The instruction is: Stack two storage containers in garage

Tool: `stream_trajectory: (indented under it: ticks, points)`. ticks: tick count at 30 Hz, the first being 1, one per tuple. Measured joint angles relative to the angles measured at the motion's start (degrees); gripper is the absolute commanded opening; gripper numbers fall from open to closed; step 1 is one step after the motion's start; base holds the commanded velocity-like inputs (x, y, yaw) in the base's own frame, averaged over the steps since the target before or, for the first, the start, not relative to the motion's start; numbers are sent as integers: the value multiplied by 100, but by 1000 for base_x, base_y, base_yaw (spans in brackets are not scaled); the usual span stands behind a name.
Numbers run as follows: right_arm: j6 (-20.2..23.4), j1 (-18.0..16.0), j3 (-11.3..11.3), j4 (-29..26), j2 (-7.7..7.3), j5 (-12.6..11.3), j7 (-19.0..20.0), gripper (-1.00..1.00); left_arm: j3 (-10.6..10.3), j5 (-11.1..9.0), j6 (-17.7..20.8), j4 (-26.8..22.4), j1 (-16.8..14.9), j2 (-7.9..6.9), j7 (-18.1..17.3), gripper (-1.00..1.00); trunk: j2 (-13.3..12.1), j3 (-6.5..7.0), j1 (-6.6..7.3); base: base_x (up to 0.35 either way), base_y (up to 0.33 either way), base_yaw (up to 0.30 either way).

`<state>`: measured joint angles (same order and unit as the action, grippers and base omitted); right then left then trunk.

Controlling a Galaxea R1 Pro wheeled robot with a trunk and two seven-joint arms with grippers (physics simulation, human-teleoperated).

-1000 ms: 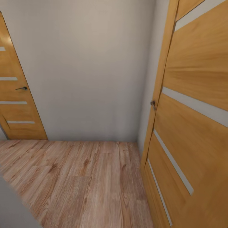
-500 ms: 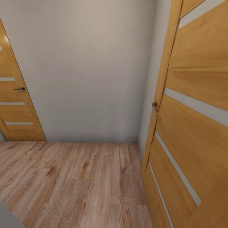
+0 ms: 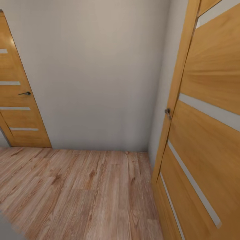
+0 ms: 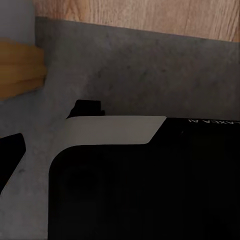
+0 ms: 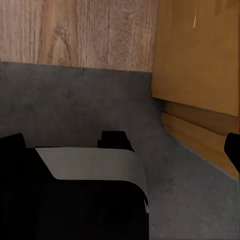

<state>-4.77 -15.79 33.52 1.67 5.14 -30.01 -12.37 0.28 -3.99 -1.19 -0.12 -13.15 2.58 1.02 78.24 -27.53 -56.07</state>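
Wood door cropped, plain wall

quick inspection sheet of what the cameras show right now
surface: light wood plank floor ahead in the head view; dark grey concrete floor meeting the planks in the wrist views
job's things: nothing seen
clutter: nothing seen
grippers: cannot tell open or shut; dark robot body fills the foreground of both wrist views
cables: nothing seen
surroundings: plain pale wall; left wooden door with handle; right wooden door close by, opened away from the camera
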Motion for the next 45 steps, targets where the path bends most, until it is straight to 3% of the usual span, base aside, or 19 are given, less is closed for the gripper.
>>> stream_trajectory:
  ticks: [33, 45]
  points:
    - [0, 0, -1, 0, 0, 0, 0, 100, 0, 1, 0, 0, 0, -1, 2, 100, 0, 0, -2, 171, 0, 0]
    - [0, 1, -4, 0, 0, 0, 0, 100, 0, 1, 0, 0, 0, -4, 2, 100, 0, 0, 0, 293, 0, 0]
